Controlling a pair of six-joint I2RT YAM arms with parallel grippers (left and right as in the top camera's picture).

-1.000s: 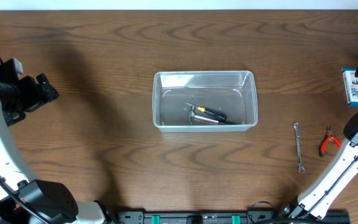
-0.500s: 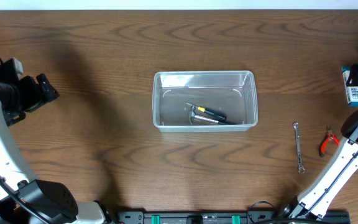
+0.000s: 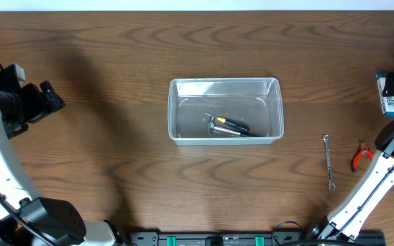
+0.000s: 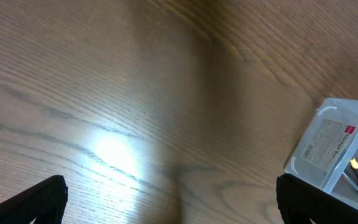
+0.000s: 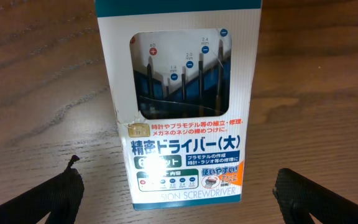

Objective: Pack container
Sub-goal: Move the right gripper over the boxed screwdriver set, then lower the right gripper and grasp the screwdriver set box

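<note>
Container position: the container point(image 3: 172, 109) sits mid-counter, well apart from both arms, with a black-and-yellow screwdriver point(image 3: 237, 125) and another metal tool lying inside it.
Risk, box skidding: the blue and white screwdriver box point(image 5: 179, 106) lies flat and looks light. If one finger reaches it before the other, it will likely turn or skid along the counter point(image 5: 36, 93).
Risk, crushed card: the box has a thin windowed front, so a hard squeeze across it may buckle it and let it slip out on the way over.
Risk, edge of counter: in the overhead view the box is at the far right edge, so a nudge outward could send it off.
Risk, drop-in: the box is long compared with the free floor of the container. Released at an angle, it may rest on the rim or on the tools.
Waiting items: a wrench point(image 3: 328, 161) and red-handled pliers point(image 3: 361, 156) lie near the right arm, which could sweep them as it swings.
Right gripper point(image 5: 179, 199): spread to its widest, with a finger on each side of the box and a gap on both sides. It holds nothing.
Left gripper point(image 4: 173, 202): spread wide over bare wood, empty and touching nothing.
</note>
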